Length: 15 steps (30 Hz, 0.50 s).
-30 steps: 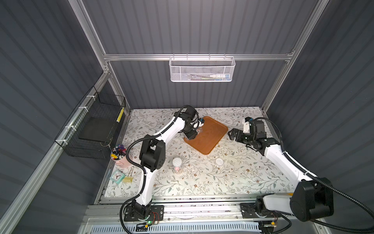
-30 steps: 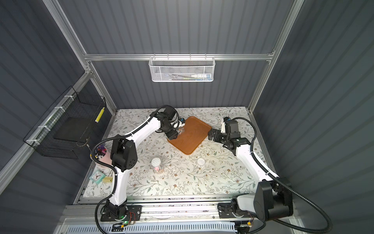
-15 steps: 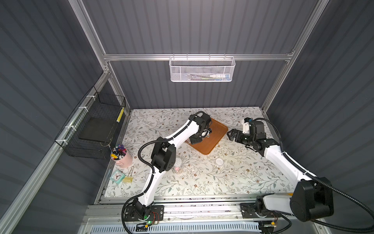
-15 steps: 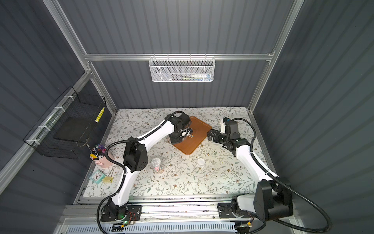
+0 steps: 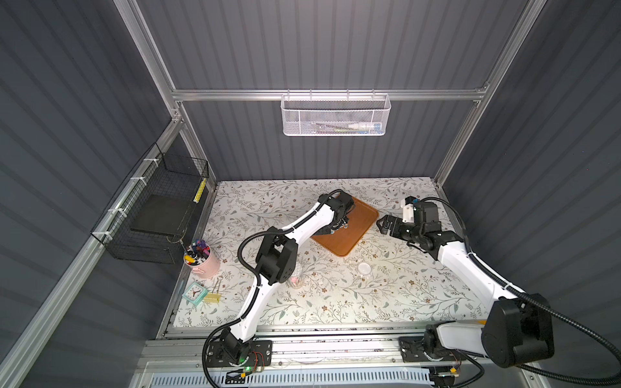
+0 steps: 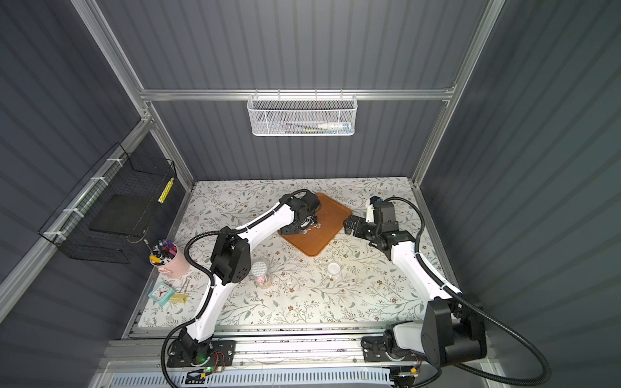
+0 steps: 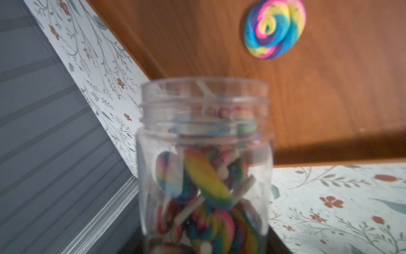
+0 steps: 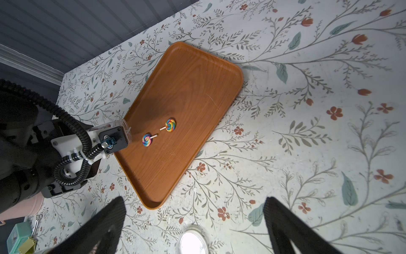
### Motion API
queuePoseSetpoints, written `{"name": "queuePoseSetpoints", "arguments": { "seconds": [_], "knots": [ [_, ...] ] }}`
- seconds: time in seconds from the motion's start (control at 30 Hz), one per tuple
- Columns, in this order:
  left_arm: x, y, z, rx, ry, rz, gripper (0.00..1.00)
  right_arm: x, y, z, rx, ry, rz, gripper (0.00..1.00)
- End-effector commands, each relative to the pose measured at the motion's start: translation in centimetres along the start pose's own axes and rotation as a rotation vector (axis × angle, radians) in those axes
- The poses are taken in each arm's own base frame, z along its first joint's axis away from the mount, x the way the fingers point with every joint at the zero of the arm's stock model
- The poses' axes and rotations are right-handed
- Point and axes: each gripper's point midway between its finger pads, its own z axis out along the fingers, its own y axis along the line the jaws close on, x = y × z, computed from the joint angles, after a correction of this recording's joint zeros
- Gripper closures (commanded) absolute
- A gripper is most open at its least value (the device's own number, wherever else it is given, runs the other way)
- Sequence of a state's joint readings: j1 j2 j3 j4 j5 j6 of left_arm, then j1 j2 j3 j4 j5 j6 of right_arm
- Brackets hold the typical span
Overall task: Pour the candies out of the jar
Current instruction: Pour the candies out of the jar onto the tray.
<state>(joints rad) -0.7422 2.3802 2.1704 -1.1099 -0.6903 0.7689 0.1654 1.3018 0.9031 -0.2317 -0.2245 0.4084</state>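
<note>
My left gripper [image 5: 337,225] is shut on a clear plastic jar [image 7: 204,136], lidless and tipped with its mouth over the brown tray [image 8: 193,72]. The candies [image 7: 206,189], swirled lollipops on white sticks, still fill most of the jar. Two lollipops lie on the tray, one [image 8: 170,125] just beyond the other [image 8: 146,139], close to the jar's mouth [image 8: 127,129]. One of them [image 7: 274,28] shows in the left wrist view. In both top views my right gripper [image 6: 347,225] hovers open and empty just right of the tray.
A small white lid [image 5: 364,268] lies on the floral table in front of the tray. A second jar [image 6: 260,273] with a patterned lid stands near the left arm's elbow. A pink cup of markers [image 5: 201,260], a mint clock [image 5: 194,292] and a binder clip sit at the left edge.
My left arm carried the jar rightwards from the tray's left edge to over the tray. The right arm has stayed in place.
</note>
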Motion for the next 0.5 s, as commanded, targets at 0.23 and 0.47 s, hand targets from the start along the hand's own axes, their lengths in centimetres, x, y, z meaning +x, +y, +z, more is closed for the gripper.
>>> {"name": "queuePoseSetpoints", "arguments": {
  "seconds": [0.23, 0.47],
  "knots": [
    [-0.1, 1.8, -0.2, -0.168, 0.067, 0.228, 1.00, 0.3, 0.4, 0.2, -0.029, 0.003, 0.007, 0.01],
    [-1.3, 3.7, -1.5, -0.242, 0.024, 0.250, 1.00, 0.3, 0.4, 0.1, -0.027, 0.005, 0.003, 0.01]
  ]
}}
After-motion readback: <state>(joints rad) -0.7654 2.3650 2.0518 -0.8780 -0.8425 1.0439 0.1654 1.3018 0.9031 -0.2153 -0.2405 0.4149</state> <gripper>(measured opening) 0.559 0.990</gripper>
